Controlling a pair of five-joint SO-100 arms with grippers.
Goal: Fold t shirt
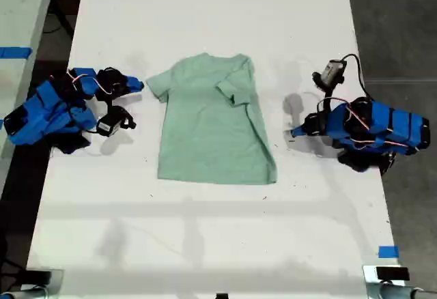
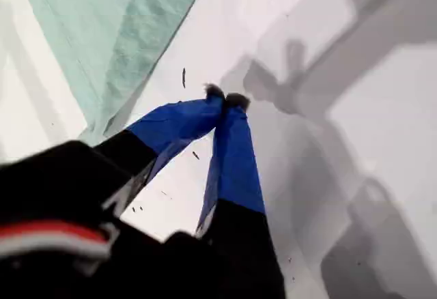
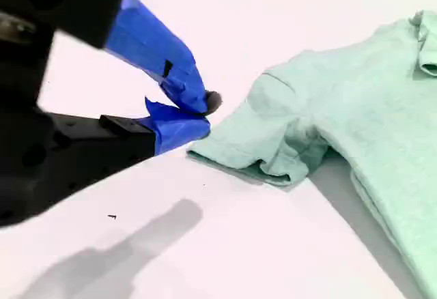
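My first gripper point(image 2: 227, 99) has its two blue fingers pressed together at the tips with nothing between them, poised over bare white table point(image 2: 382, 142) just off the edge of the t shirt point(image 2: 109, 33). In the exterior view this gripper point(image 1: 295, 132) is at the view's right, pointing toward the shirt's folded side but apart from it. My second gripper point(image 3: 205, 111) is likewise closed and empty, its tips meeting just beside the hem of the shirt's open sleeve point(image 3: 266, 135); whether they touch the cloth I cannot tell. In the exterior view that gripper point(image 1: 138, 84) sits at the view's left, close to the sleeve that sticks out on that side. The t shirt point(image 1: 212, 121) lies flat in the middle of the table point(image 1: 205, 244), collar toward the top of the exterior view, hem toward the bottom. Its sleeve on the exterior view's right is folded inward over the chest, leaving a slanted edge down that side. A strip of blue tape point(image 1: 388, 251) is stuck near the exterior view's lower right corner.
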